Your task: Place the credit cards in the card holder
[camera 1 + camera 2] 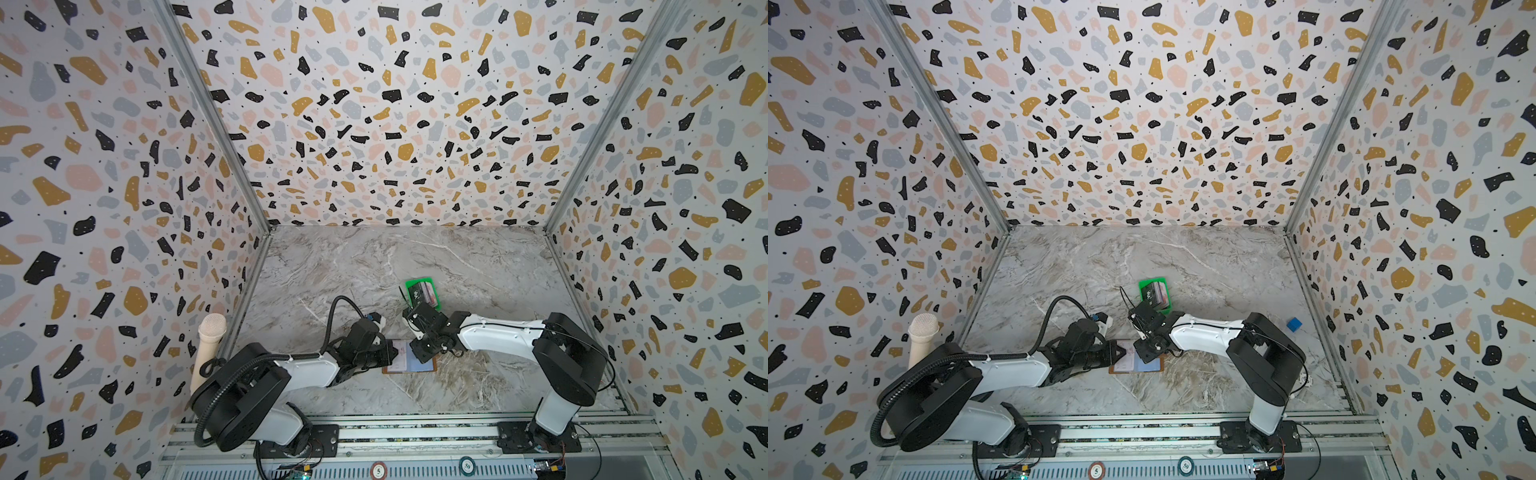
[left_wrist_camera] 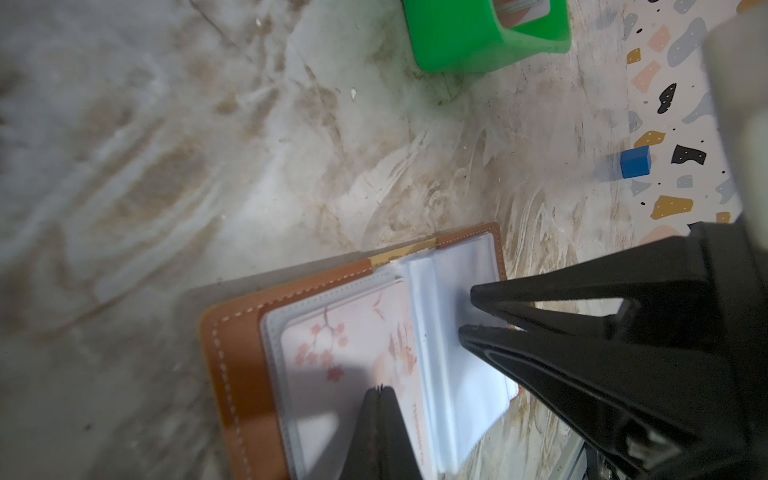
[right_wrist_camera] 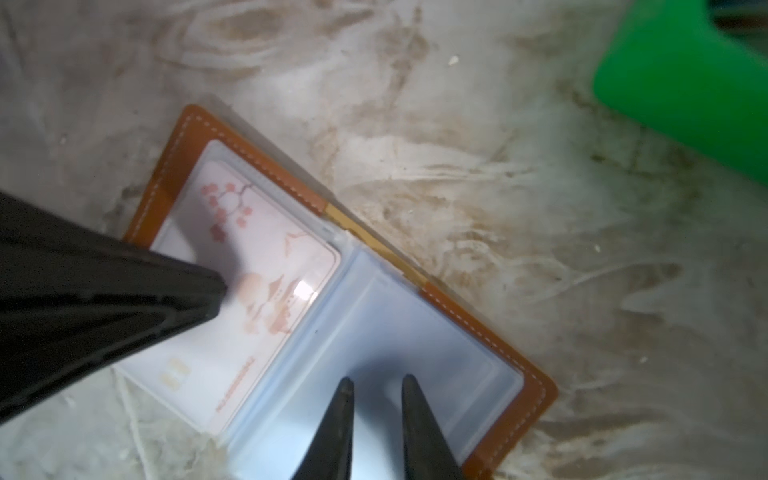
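While a tray [image 1: 417, 281] of credit cards [image 1: 428, 293] sits beyond the card holder [image 3: 183, 166], its sleeves [image 3: 415, 324] are touched by the closed left end effector [image 2: 380, 390] and slightly parted right end effector [image 3: 378, 380].

The grey-veined marble worktop [image 1: 478, 257] carries the tan card holder [image 3: 395, 324], lying open and flat near its front middle. A green tray [image 1: 417, 282] stands farther back, apart from it. A small blue cube [image 1: 1294, 324] sits near the right edge.
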Tool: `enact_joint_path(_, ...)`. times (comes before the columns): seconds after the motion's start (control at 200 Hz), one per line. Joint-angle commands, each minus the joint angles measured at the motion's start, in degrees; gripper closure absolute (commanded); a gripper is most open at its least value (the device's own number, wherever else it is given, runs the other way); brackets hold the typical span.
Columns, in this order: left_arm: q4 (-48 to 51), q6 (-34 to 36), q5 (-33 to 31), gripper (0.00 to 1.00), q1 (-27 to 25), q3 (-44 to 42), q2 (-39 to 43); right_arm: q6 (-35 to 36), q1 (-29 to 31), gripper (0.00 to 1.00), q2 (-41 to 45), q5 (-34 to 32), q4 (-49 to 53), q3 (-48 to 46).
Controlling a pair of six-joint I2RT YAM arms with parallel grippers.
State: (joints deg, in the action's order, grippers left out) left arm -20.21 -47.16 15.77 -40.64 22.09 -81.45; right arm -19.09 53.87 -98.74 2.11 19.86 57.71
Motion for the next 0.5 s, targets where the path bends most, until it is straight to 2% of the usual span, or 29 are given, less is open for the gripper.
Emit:
enact_joint_path(0.0,4.6,0.8,-0.7,1.0,-0.4,-2.0,-1.8,-0.3,-0.3,0.64,3.5,0.5,2.0,0.4)
enact_joint_path(0.305,4.7,0.9,-0.7,1.0,-0.5,-1.9,-1.7,1.0,-1.0,0.58,-0.3,-5.0,5.6,2.8)
enact_joint_path(0.496,4.6,0.9,-0.6,1.0,-0.5,-1.9,-1.9,1.7,-0.5,0.56,-2.3,-4.7,4.9,2.3)
